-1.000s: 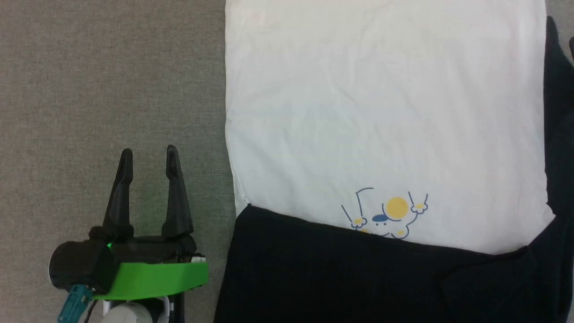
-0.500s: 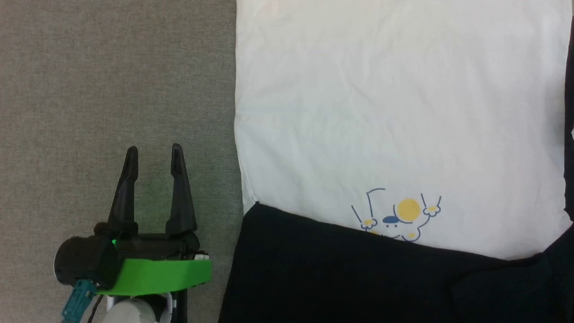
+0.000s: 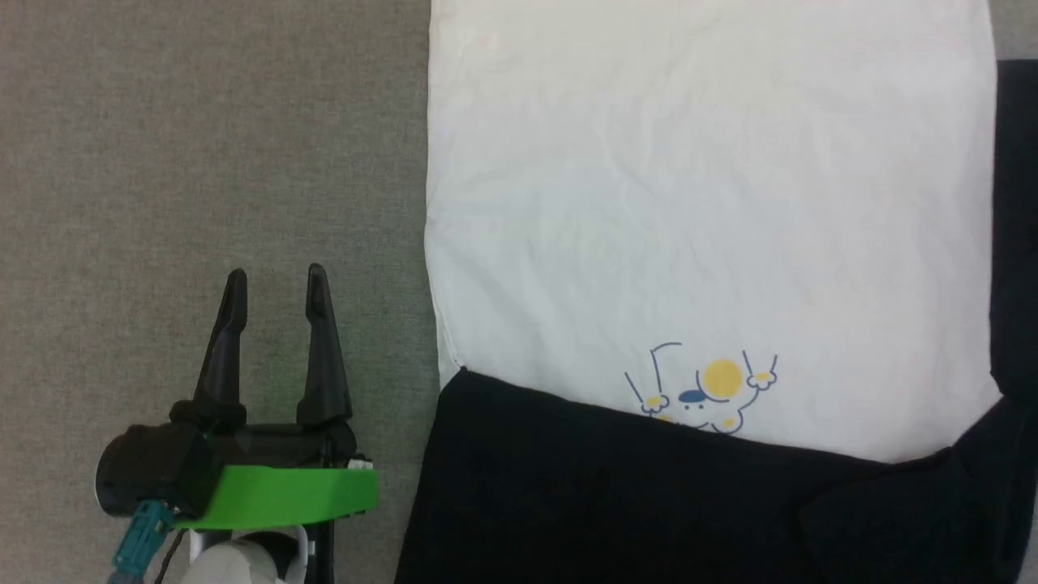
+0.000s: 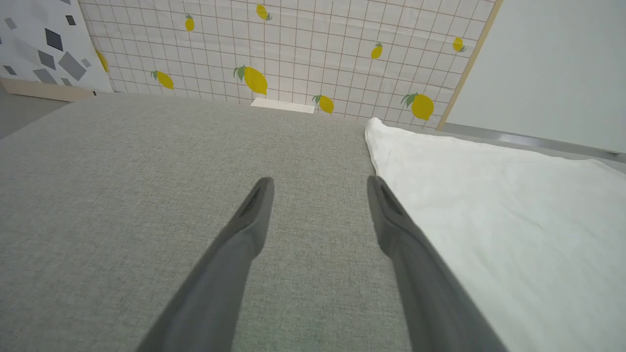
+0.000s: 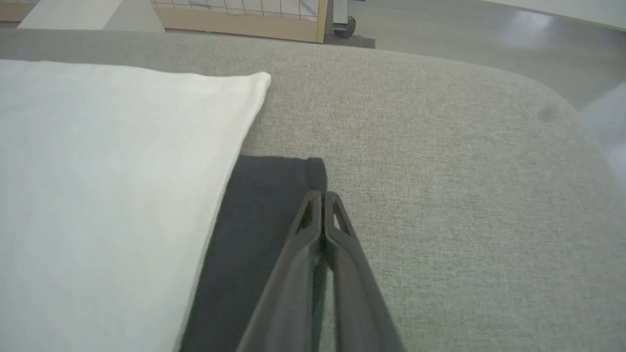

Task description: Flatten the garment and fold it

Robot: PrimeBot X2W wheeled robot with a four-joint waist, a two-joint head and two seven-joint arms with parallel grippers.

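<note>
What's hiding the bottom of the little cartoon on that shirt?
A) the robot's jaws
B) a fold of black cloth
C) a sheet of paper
B: on the shirt, the black cloth lies across the lower edge of the cartoon print.

White soft-cloth T-shirt with black sleeves (image 3: 705,203) cut off at head view's top, bottom, right edges. Lower part of yellow-and-blue cartoon print (image 3: 718,381) hidden under folded black sleeve (image 3: 608,495).
</note>
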